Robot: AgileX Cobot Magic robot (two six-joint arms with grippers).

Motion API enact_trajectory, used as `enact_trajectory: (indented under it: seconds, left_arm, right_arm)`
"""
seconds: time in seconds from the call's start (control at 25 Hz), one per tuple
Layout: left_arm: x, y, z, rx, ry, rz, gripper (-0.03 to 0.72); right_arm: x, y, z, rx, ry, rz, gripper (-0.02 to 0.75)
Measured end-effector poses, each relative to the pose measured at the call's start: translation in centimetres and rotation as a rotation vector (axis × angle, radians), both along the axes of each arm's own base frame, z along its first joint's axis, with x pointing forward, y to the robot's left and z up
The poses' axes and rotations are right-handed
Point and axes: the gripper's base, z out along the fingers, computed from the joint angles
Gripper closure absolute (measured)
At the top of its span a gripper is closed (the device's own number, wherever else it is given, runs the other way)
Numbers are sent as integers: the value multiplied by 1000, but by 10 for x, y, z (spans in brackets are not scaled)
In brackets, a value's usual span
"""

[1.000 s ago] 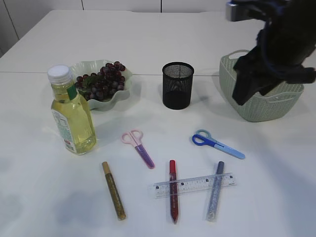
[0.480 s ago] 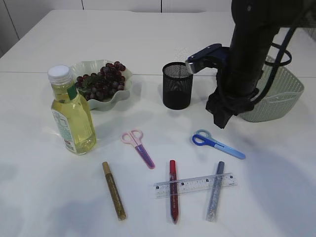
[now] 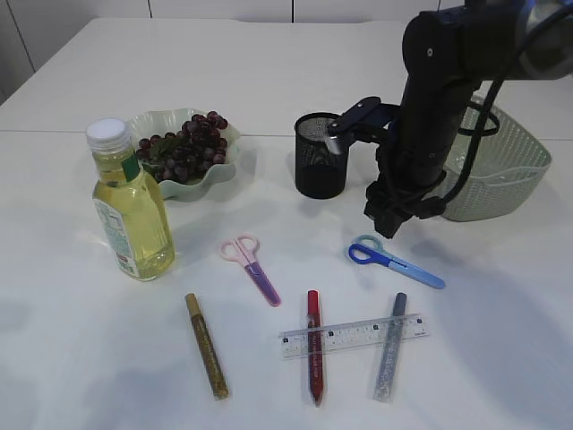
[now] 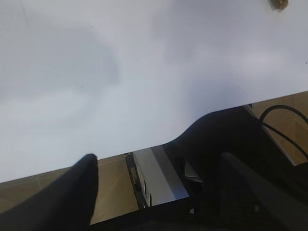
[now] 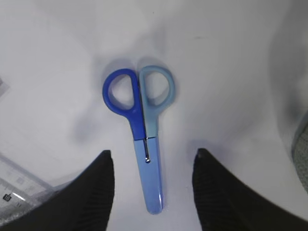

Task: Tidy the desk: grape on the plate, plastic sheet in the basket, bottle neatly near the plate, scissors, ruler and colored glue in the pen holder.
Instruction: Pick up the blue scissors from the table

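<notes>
Scissors with blue handles lie flat on the white table, closed, in front of the green basket and to the right of the black mesh pen holder. The right gripper hangs above their handles; in the right wrist view its 2 black fingers stand apart on both sides of the blades, not touching the scissors. Pink scissors lie nearer the middle. 3 glue pens lie in front: gold, red and silver-blue. A clear ruler rests across the red and the silver-blue pen. Grapes lie on the green plate, with the bottle just beside it. The left gripper is open, holding nothing, over the table edge.
</notes>
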Motion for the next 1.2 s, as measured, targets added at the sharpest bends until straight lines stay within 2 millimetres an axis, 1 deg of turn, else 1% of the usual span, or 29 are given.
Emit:
enact_trajectory:
  seconds: [0.28, 0.52, 0.72, 0.96, 1.2]
  left_arm:
    - [0, 0, 0, 0, 2, 0, 127]
    - [-1, 0, 0, 0, 9, -1, 127]
    - [-1, 0, 0, 1, 14, -2, 127]
    - [-2, 0, 0, 2, 19, -3, 127]
    - [-2, 0, 0, 2, 20, -3, 127]
  right_arm:
    - [5, 2, -27, -14, 46, 1, 332]
    - [7, 4, -32, 4, 43, -4, 332]
    - [9, 5, -46, -5, 67, -2, 332]
    - [9, 5, -57, -8, 89, -5, 332]
    - [10, 6, -61, -6, 90, -6, 332]
